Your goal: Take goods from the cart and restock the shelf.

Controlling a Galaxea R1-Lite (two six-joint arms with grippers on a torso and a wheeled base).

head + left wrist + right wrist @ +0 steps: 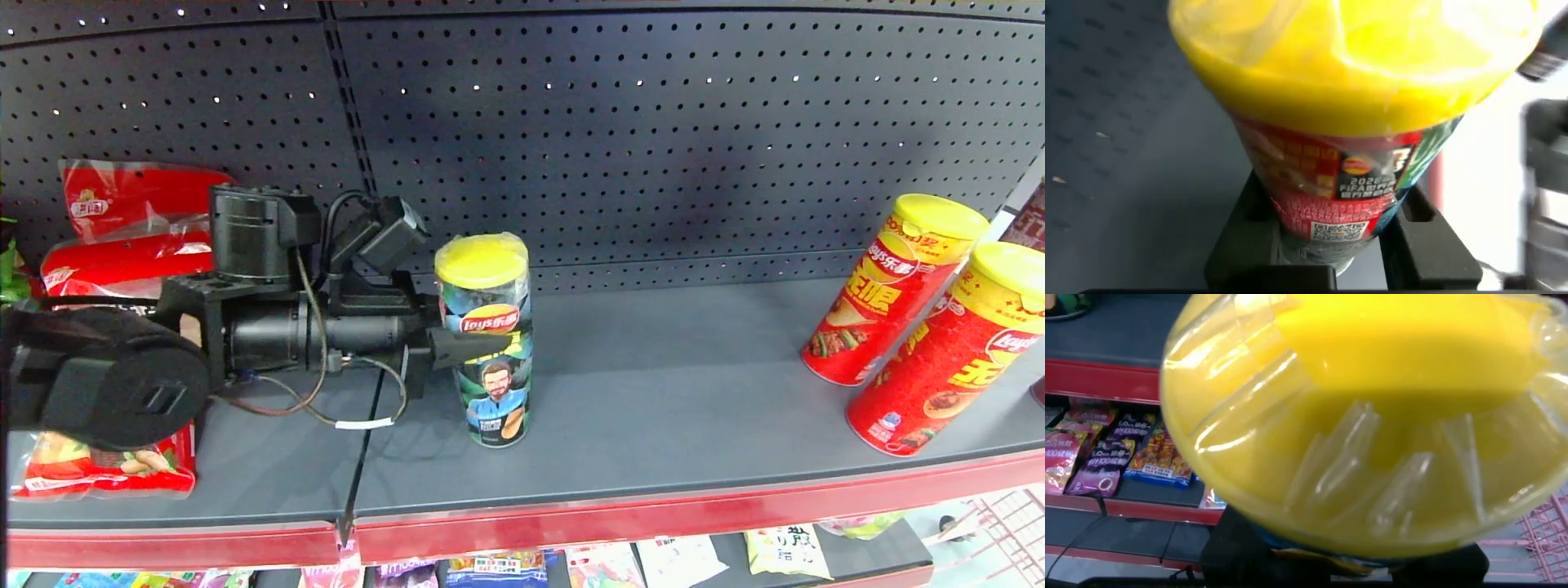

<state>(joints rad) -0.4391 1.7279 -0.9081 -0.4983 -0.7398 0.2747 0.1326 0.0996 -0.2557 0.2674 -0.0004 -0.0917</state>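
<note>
Your left tool (469, 347) clamps chip can (488, 327) — upright on shelf (653, 392), tool on its left; right tool (1343, 559) holds another can (1372, 408)

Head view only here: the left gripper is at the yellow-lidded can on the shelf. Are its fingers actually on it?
Observer: Yes; the left wrist view shows the left gripper with a finger against each side of the can.
Operator: And the right arm?
Observer: The right gripper holds a second can, yellow lid toward its camera.
Operator: Where?
Observer: In front of the lower shelf, snack packets behind it.
</note>
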